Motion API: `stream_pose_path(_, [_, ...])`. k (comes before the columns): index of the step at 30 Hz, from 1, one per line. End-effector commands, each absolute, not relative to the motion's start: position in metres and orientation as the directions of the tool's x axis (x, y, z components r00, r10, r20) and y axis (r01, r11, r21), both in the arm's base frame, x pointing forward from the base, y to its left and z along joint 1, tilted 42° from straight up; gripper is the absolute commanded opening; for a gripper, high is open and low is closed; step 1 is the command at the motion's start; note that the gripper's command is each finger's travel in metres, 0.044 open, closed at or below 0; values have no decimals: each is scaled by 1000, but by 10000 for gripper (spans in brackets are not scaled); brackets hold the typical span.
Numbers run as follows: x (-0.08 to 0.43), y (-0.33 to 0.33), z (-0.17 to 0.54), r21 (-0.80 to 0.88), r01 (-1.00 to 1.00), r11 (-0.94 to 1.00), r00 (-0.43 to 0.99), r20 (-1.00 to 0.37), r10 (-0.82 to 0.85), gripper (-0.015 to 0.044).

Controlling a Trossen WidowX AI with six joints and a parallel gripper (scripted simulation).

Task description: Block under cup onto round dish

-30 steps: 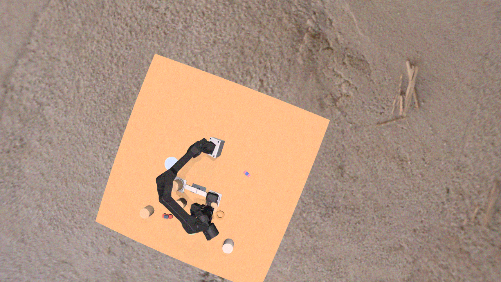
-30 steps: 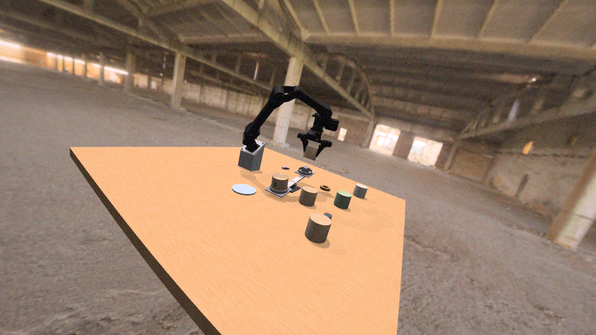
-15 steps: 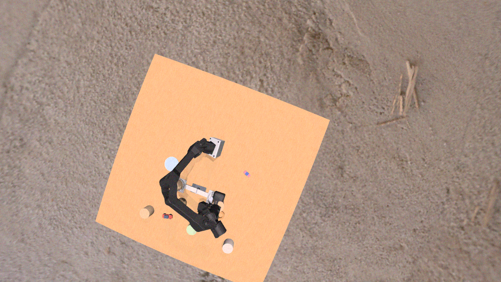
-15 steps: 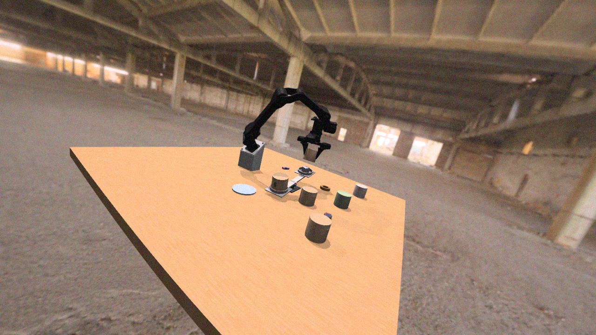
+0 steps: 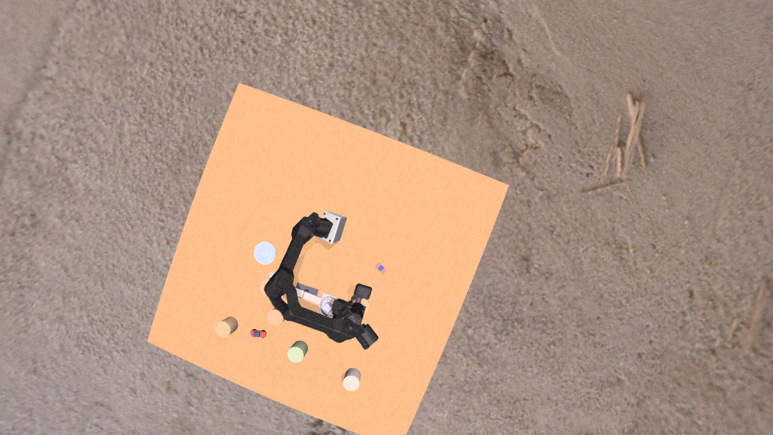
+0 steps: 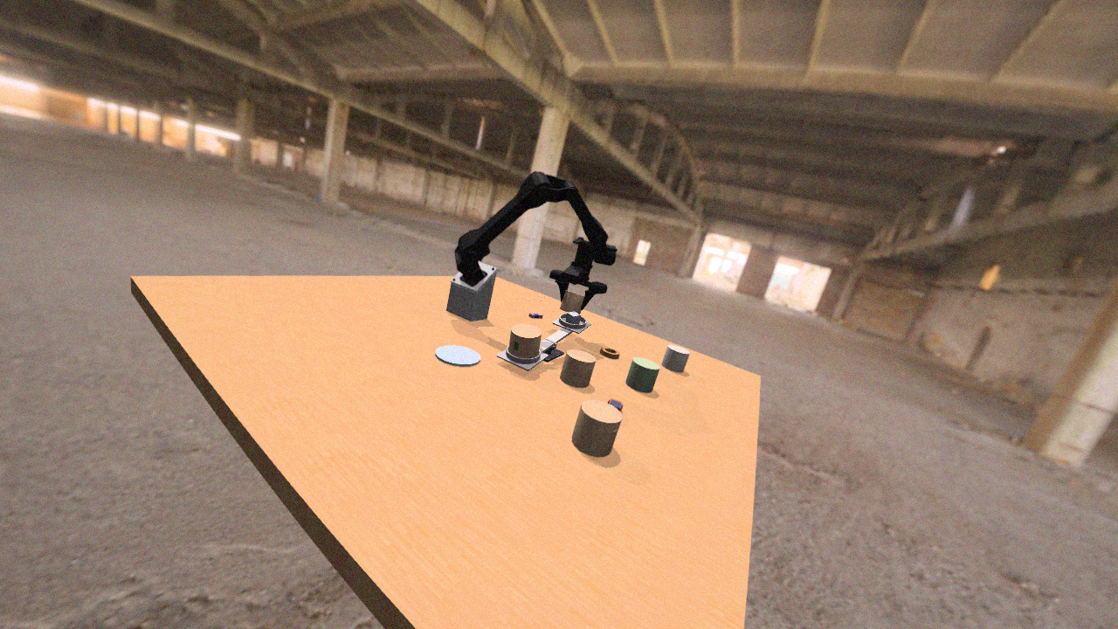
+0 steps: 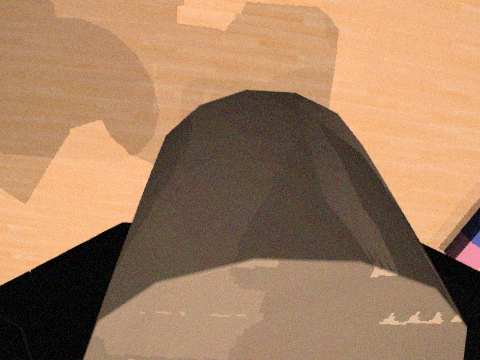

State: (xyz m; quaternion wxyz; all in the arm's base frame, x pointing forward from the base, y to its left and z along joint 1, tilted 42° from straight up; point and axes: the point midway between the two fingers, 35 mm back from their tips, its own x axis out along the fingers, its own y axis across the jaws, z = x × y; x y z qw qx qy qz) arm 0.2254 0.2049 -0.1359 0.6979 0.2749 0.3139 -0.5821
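Note:
My gripper point(image 6: 574, 296) point(image 7: 263, 243) is shut on a tan cup point(image 6: 573, 300) point(image 7: 270, 200), held slightly tilted above the table, beyond the far end of the balance point(image 5: 309, 295) point(image 6: 556, 338). No pan shows under it in the wrist view. A small grey block point(image 6: 573, 316) sits uncovered on the far pan, inside its ring; it looks pale from above. The other tan cup point(image 6: 524, 344) stands upright on the near pan, mostly hidden by the arm from above. The pale blue round dish point(image 5: 264, 253) point(image 6: 458, 355) holds nothing.
Other cylinders: tan point(image 5: 223, 328) point(image 6: 596, 430), tan point(image 5: 275, 317) point(image 6: 577, 369), green point(image 5: 295, 354) point(image 6: 642, 376), whitish point(image 5: 351, 383) point(image 6: 676, 359). A red toy car point(image 5: 257, 333) point(image 6: 615, 404), a pink-blue toy point(image 5: 381, 267) point(image 6: 535, 315) point(image 7: 472, 255) and a brown ring point(image 6: 610, 353) lie around.

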Motion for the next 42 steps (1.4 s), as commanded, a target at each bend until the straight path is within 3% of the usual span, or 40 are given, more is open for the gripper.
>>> stream_pose_path(1, [213,202,-154,14,986,166,119,-756,-643,0])
stream_pose_path(31, [220,163,-199,15,986,166,121,-755,-645,0])
stream_pose_path(42, [220,168,-195,23,987,160,121,-761,-638,289])
